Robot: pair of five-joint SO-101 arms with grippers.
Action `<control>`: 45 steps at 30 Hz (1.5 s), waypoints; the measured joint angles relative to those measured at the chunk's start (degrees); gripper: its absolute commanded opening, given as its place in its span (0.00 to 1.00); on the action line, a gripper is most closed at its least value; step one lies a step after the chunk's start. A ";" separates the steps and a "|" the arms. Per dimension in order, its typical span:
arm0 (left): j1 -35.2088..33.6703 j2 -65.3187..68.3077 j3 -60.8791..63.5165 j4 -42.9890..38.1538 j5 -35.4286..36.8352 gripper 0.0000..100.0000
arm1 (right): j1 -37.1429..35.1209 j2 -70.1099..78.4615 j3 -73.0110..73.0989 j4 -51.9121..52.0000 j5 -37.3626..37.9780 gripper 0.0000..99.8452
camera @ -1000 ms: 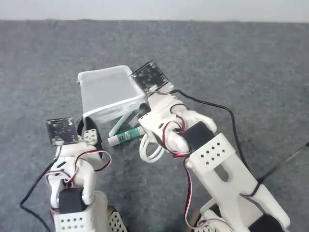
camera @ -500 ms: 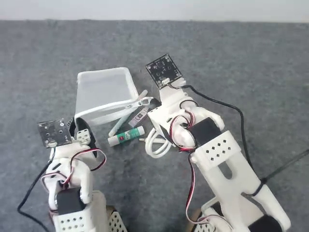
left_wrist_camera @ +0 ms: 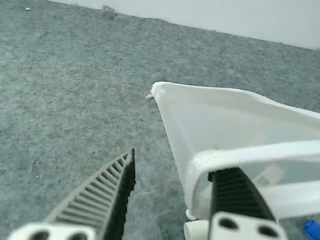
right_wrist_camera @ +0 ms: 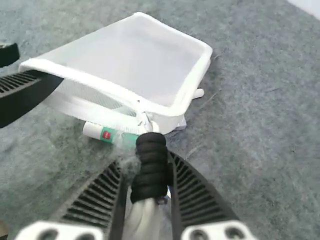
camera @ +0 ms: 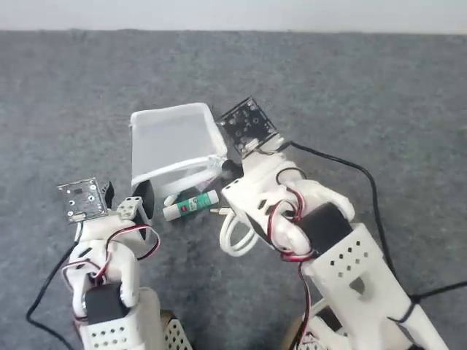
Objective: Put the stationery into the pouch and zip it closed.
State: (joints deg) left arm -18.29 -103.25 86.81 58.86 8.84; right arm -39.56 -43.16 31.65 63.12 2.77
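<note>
Pouch, translucent white, lies open-mouthed on grey carpet, with a glue stick just outside its mouth. Left gripper stands at the pouch's near corner, fingers spread. Right gripper clamps a black ribbed item by the mouth.

pouch white | glue stick white-green | cable white, black-ribbed wrap | carpet grey

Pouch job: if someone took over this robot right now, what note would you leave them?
Left gripper: open, one finger at the pouch mouth.
Right gripper: shut on the white cable's black wrap, tip near the mouth.
Glue stick: on the carpet beside the pouch.
Done: nothing seen inside; zip open.
Left: pen in, glue stick in, zip shut.
</note>
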 measured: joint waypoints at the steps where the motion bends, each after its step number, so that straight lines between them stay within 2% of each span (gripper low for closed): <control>1: 0.00 0.00 0.00 0.00 0.00 0.23 | 0.00 0.00 0.00 0.00 0.00 0.01; 5: 0.62 0.00 0.00 0.00 0.00 0.22 | 0.00 -1.05 0.00 0.00 0.00 0.01; 11: 4.92 0.00 1.58 -1.49 -1.23 0.01 | -0.35 -6.68 1.93 0.00 0.18 0.01; 13: 5.19 0.00 1.58 -2.02 -2.99 0.01 | -0.35 -7.38 3.43 -0.62 0.18 0.02; 15: 5.27 0.00 1.58 -2.46 -3.69 0.01 | -0.35 -7.47 4.31 -1.76 0.35 0.08; 19: 5.36 0.00 1.58 -2.37 -4.04 0.01 | -0.35 -7.47 4.48 -2.55 0.35 0.26; 21: 5.36 0.00 0.62 -0.53 -4.22 0.01 | -0.26 -7.12 4.40 -2.55 0.35 0.29; 26: 5.36 0.00 -2.73 4.66 -4.22 0.01 | 3.25 -1.41 0.97 1.41 0.35 0.29; 32: 2.11 0.00 -5.36 4.75 -4.22 0.01 | 6.42 9.05 -6.77 7.12 0.35 0.29; 35: -0.79 0.00 -6.24 4.75 -4.22 0.01 | 6.42 15.30 -7.82 7.30 0.35 0.29; 45: -1.58 0.00 -6.51 4.75 -4.22 0.01 | 6.51 31.56 -10.73 5.10 0.35 0.21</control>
State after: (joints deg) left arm -19.87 -103.25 80.31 63.60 4.62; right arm -33.05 -11.60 20.92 68.22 3.12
